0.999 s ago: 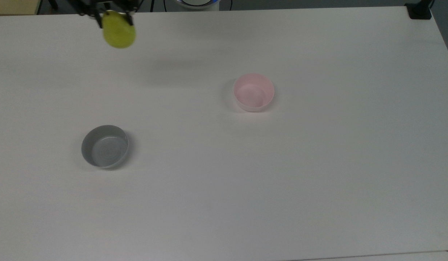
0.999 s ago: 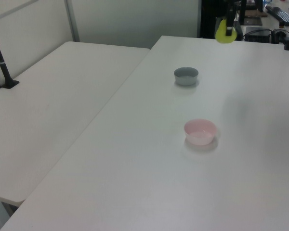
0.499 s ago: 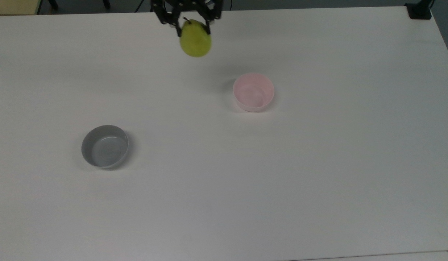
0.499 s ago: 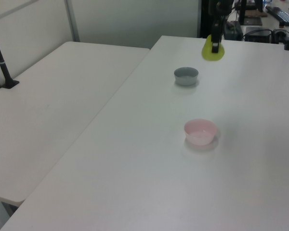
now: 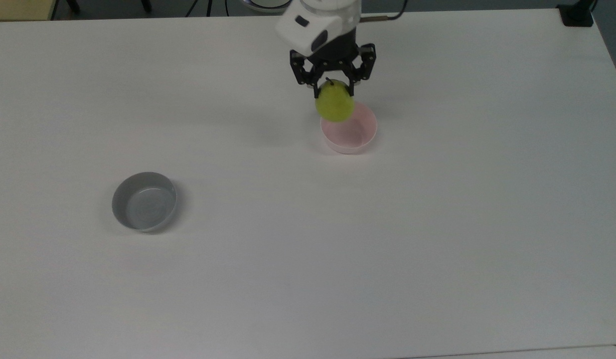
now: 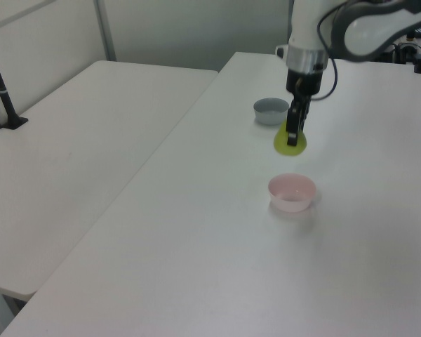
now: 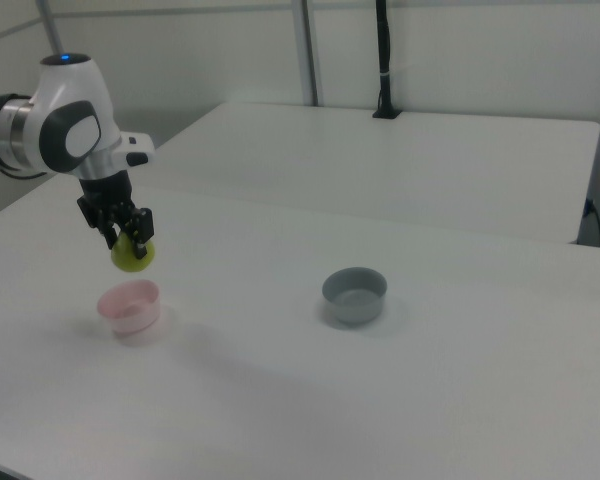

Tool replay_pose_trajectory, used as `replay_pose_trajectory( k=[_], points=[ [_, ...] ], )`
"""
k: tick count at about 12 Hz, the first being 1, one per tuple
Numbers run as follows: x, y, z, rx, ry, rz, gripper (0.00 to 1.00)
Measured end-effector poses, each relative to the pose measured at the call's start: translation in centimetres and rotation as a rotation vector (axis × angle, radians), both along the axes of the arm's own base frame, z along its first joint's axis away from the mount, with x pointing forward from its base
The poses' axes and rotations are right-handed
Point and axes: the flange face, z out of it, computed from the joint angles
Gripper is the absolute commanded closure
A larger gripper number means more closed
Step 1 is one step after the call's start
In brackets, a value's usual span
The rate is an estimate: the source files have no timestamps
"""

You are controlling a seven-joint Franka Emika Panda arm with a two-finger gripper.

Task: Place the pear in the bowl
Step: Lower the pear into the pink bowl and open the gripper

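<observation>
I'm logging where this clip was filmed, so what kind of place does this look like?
Probably a lab or office test space: a robot arm's gripper holds a pear over a plain white table, with partition walls behind and a keyboard nearby.

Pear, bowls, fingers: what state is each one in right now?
Pear: held in the air, stem up, just above the pink bowl's rim, not yet inside.
Gripper: fingers shut on the pear's top.
Pink bowl: upright on the table, empty.
Grey bowl: upright, empty, standing apart from the rest.
</observation>
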Motion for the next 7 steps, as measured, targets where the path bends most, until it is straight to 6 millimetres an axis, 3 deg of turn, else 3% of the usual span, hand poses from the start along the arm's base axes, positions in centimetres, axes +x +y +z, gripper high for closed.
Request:
replay_pose_trajectory(
  k=[4, 7],
  points=[
    [0.5, 4.1, -5.6, 0.000, 0.037, 0.017, 1.00],
    [0.7, 4.7, -7.9, -0.012, 0.060, 0.030, 1.00]
  ],
)
